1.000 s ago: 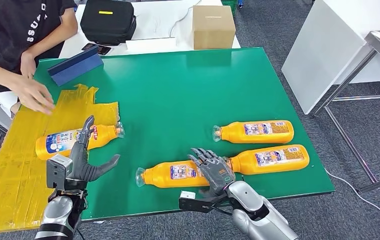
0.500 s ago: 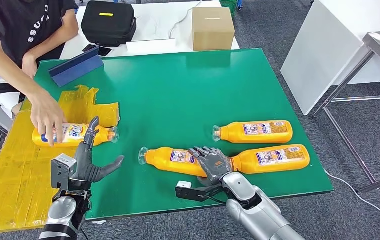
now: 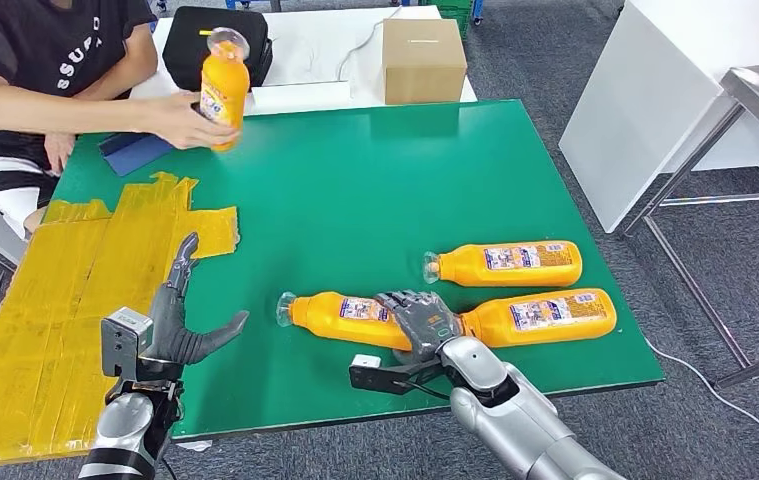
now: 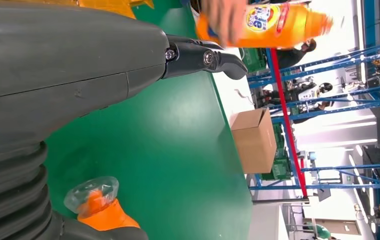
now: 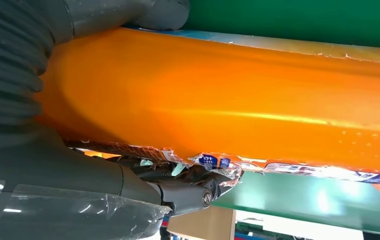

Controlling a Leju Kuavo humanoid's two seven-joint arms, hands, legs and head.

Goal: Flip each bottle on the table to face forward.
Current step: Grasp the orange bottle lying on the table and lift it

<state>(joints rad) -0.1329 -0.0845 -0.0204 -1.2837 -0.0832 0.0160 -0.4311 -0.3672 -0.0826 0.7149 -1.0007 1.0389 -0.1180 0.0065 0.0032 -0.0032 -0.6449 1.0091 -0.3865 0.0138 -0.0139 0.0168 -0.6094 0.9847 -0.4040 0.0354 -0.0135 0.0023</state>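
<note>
Leftmost, a person in a black T-shirt (image 3: 35, 50) sits at the far left corner of the green table (image 3: 355, 180), one hand (image 3: 180, 120) wrapped around an orange bottle (image 3: 223, 90) held upright, clear cap up, over the table's far edge; its body is full of orange liquid. Just beneath that hand a blue folder (image 3: 130, 152) lies on the table. Yellow sheeting (image 3: 65, 300) covers the table's near left part. Over its right edge hovers the left hand (image 3: 180, 325), holding nothing, fingers spread wide with the thumb pointing right and a finger pointing away.

Further right, near the front edge, a lying orange bottle (image 3: 340, 318) points its clear cap left, label up, full of orange liquid. The right hand (image 3: 423, 322) rests on this bottle's base end with the fingers draped over it; in the right wrist view the thumb and dark fingertips (image 5: 193, 187) wrap around the orange body (image 5: 238, 110), so it grips the bottle. Touching that hand on its right lies a second labelled bottle (image 3: 545, 316), and just behind it a third (image 3: 505, 264), cap to the left; both are full.

Beyond the green table, a black case (image 3: 217, 40) and a closed cardboard box (image 3: 423, 58) stand on a white table (image 3: 325, 50).
</note>
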